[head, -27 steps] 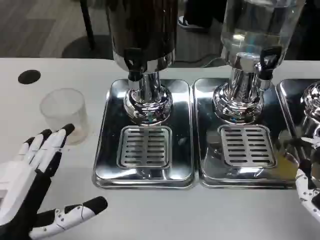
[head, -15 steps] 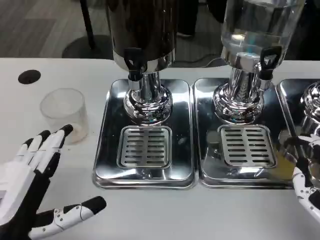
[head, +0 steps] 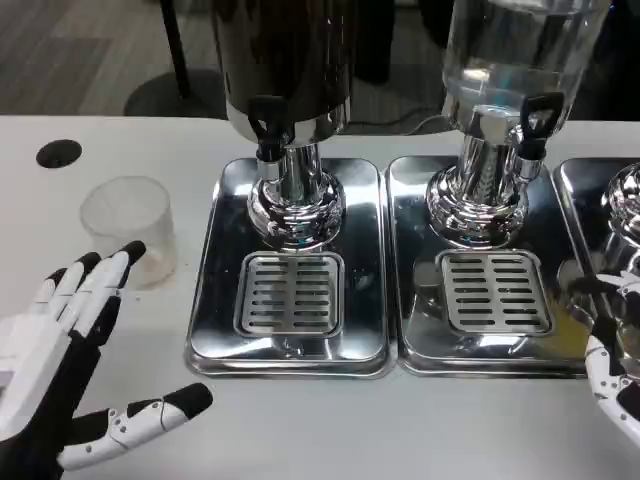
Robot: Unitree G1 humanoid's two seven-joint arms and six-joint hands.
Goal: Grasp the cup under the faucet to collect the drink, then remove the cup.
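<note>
Both hands hold nothing. Left hand (head: 60, 370) lies flat, fingers spread and aimed at the cup (head: 130, 228), positioned to grasp. Cup stands on the table (head: 320, 430), beside the left tray (head: 215, 300), not under the faucet (head: 267, 125). Right hand (head: 615, 375) waits at the edge; finger state unclear.

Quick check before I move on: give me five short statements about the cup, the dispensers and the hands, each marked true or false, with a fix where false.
1. The cup stands on the table left of the trays. True.
2. The left hand grips the cup. False: it is open, fingers spread, just short of the cup.
3. The cup sits under the dark dispenser's faucet. False: the grate below that faucet is bare.
4. The clear dispenser is to the right of the dark dispenser. True.
5. The right hand is at the picture's right edge, by the right-hand tray. True.
</note>
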